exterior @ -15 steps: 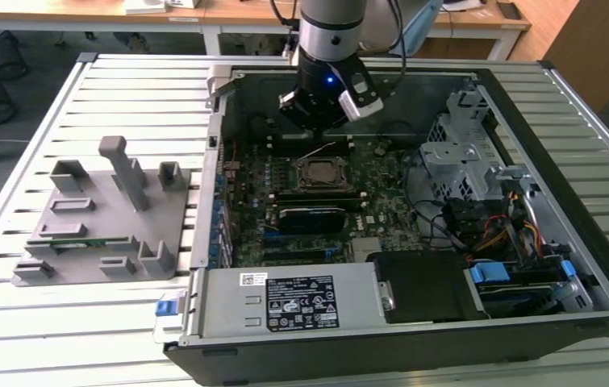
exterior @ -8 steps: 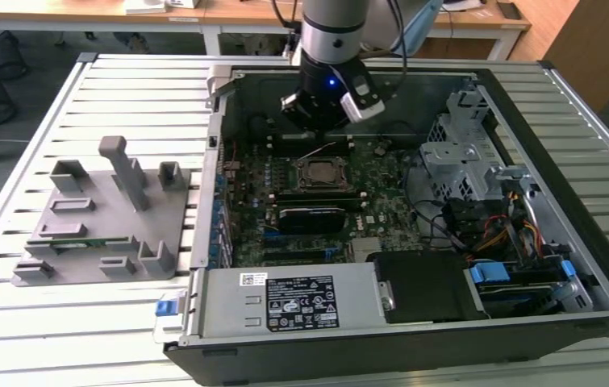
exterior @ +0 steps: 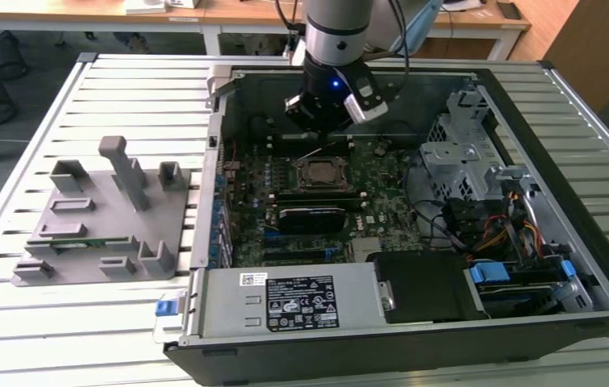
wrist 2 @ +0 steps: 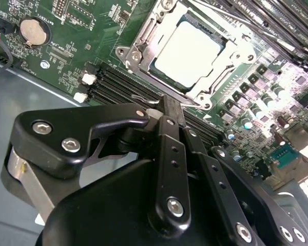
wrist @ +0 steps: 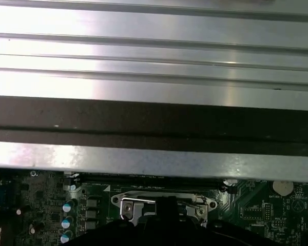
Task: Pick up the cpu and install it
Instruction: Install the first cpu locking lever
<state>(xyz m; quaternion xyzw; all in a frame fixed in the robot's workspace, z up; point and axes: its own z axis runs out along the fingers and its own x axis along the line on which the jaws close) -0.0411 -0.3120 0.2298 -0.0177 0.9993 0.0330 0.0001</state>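
Note:
The cpu [wrist 2: 187,50], a flat square chip with a silvery top, lies in the metal-framed socket on the green motherboard [wrist 2: 92,31]. In the exterior view the cpu [exterior: 319,172] sits mid-board inside the open computer case [exterior: 519,121]. My gripper [wrist 2: 169,106] hovers just off the socket's edge, over the black memory slots, with its black fingers [wrist 2: 170,154] pressed together and nothing between them. From outside, the gripper [exterior: 319,135] hangs a little beyond the socket, toward the case's far wall. The socket frame [wrist: 164,201] also appears in the first wrist view.
A grey holder [exterior: 105,218] with a green memory stick [exterior: 78,242] stands on the slatted table at the exterior view's left. Inside the case are a black block [exterior: 310,218] below the socket, a power supply [exterior: 282,302], a drive cage [exterior: 465,153] and cables [exterior: 487,234].

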